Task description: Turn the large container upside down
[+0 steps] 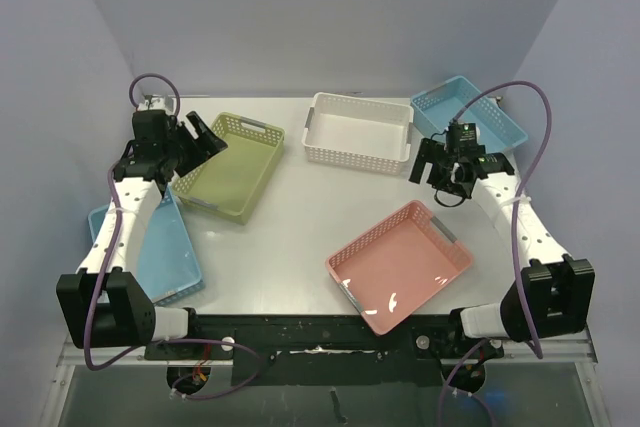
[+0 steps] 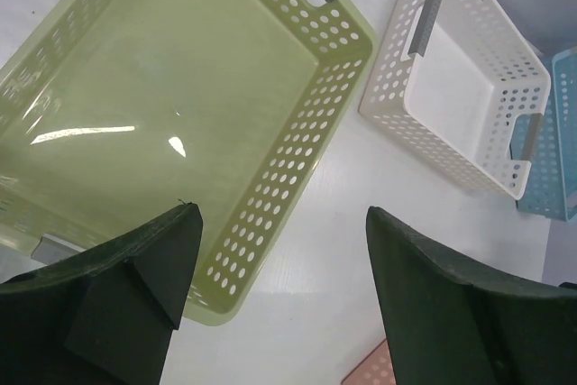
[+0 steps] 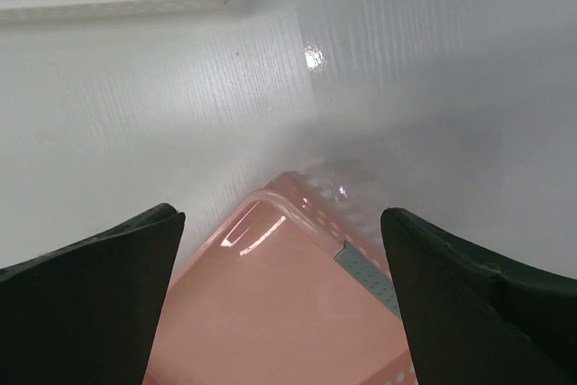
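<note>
Left gripper [image 1: 207,137]: jaws spread wide, nothing held, hovering over an edge of the green basket [image 1: 235,172].
White basket [image 1: 358,132]: back middle of the table [image 1: 300,237], opening up.
Pink basket [image 1: 400,265]: front, right of centre, set askew. It looks the widest; shallow, perforated walls, grey handles, glossy floor, opening up.
Right gripper [image 1: 432,175]: jaws wide, empty, above bare table between the white and pink baskets.

The left claw [image 2: 281,223] hangs wide open above the white surface [image 2: 338,268], its two dark fingers [image 2: 126,290] filling the lower corners. The finger on the picture's left overlaps the near corner of a green perforated basket [image 2: 288,160], upright and empty. Beyond it stands a white basket [image 2: 451,87] with grey handles. A blue basket [image 2: 559,151] shows at the right edge, and a pink corner [image 2: 374,372] at the bottom.
</note>
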Robot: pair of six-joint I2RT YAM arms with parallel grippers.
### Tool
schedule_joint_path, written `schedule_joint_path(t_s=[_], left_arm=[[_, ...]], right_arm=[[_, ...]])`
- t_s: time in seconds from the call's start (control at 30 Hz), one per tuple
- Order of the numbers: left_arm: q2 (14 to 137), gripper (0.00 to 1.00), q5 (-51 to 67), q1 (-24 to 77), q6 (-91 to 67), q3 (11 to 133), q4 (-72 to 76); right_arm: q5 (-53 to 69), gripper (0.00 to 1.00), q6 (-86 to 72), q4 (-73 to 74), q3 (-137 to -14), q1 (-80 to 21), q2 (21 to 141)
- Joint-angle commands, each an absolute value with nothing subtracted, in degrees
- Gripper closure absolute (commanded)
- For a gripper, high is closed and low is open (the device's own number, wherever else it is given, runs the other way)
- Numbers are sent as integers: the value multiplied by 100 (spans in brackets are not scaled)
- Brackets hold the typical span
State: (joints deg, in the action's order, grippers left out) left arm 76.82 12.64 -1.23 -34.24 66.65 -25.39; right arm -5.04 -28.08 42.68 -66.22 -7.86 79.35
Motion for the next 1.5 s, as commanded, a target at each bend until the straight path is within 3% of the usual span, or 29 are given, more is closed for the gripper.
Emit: schedule_joint_path(t_s=[0.0,0.43,0.57,0.93,1.13,1.33,1.47], left_arm=[[7378,27,1332,-166,-3419,6604,-2073],[7446,27,1172,-167,-3603,6595,-2069],[7564,30,2270,-49,-3017,6732,-2058],[8211,32,578,3327,-2387,7230,-2510],[8238,32,60,3440,-2197,7337,-2664],[8185,31,-482,3371,-2184,7391,-2892],[8139,32,-503,3317,-2335,7259,-2830]], right_arm=[[-533,2,-2689,3884,-6684,-752,7544],[-400,2,-2646,3896,-6603,-729,7438],[-522,2,-2637,3878,-6584,-729,7344],[-1004,2,-2902,3577,-6510,-682,6643],[-652,1,-3881,3578,-6276,-1345,6804],[-1681,1,-6208,4445,-6464,-2780,7942],[-1176,4,-6871,3672,-6066,-2948,8149]])
